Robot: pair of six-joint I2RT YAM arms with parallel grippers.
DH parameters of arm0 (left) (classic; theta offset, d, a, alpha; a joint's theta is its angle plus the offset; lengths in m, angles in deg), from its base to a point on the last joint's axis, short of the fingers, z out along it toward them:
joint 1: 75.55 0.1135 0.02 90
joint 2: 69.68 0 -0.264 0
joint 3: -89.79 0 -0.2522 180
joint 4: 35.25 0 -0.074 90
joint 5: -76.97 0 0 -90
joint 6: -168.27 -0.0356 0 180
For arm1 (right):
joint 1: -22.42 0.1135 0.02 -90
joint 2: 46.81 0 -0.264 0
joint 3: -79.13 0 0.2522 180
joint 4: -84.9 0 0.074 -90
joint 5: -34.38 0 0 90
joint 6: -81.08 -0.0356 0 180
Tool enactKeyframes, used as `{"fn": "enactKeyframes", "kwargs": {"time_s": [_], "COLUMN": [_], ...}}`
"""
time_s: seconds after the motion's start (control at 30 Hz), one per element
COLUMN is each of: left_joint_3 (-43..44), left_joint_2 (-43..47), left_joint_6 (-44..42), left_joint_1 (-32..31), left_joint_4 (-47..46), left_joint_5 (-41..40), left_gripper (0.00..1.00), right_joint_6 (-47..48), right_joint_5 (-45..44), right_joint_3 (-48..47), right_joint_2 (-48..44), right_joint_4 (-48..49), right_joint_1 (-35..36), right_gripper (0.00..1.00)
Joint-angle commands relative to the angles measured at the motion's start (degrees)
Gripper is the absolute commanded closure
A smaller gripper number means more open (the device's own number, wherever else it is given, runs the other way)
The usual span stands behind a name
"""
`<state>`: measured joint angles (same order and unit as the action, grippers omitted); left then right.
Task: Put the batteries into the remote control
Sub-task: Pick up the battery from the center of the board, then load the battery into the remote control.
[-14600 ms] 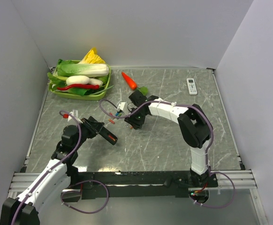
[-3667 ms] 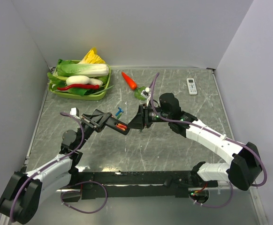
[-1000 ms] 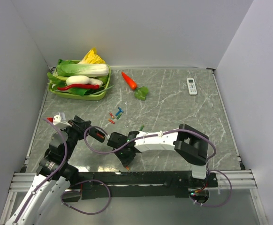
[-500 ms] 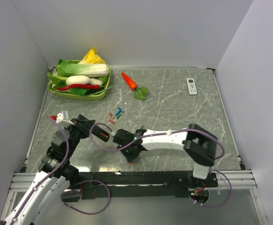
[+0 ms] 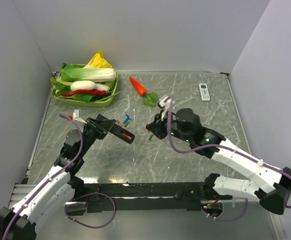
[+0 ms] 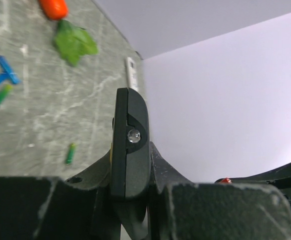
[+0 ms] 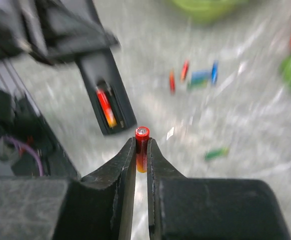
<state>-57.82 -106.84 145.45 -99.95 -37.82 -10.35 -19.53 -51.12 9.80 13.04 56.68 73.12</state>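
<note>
Right gripper (image 7: pixel 141 151) clamps a battery (image 7: pixel 142 135), red cap leading, just short of the remote (image 7: pixel 117 100) gripped tight by the left gripper (image 5: pixel 106 128), bay seating one cell (image 7: pixel 105 107); judged best to tilt the battery parallel to that cell, along the remote's long axis, which points toward the right arm

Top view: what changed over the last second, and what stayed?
The right gripper rose from the near edge of the table and is now shut on a red battery, facing the remote. The left gripper swung the remote out toward it. The loose batteries, carrot and white remote stayed.
</note>
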Motion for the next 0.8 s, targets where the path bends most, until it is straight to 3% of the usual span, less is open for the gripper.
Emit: {"fn": "enactKeyframes", "kwargs": {"time_s": [0.0, 0.1, 0.3, 0.43, 0.77], "left_joint_3": [1.05, 1.93, 1.93, 2.64, 7.47], "left_joint_2": [-4.66, -8.61, -16.79, -19.78, -22.25], "left_joint_6": [9.54, 13.67, 24.31, 25.55, 23.96], "left_joint_1": [-0.03, -0.03, 0.06, 0.14, 1.02], "left_joint_4": [-16.08, -21.79, -35.58, -38.24, -36.22], "left_joint_5": [5.57, 9.27, 14.54, 15.60, 19.21], "left_gripper": [0.98, 0.98, 0.98, 0.98, 0.98], "right_joint_6": [2.88, 1.65, 2.52, 3.23, 7.18], "right_joint_5": [2.09, 3.41, 6.93, 8.34, 16.77], "right_joint_3": [6.51, 9.68, 10.91, 12.24, 11.72], "right_joint_2": [-4.65, -6.24, -5.10, -4.40, -1.67], "right_joint_4": [16.69, 26.02, 34.22, 39.85, 40.74], "right_joint_1": [-0.86, -0.95, -0.95, -0.86, -0.86], "right_gripper": [1.00, 1.00, 1.00, 1.00, 1.00]}}
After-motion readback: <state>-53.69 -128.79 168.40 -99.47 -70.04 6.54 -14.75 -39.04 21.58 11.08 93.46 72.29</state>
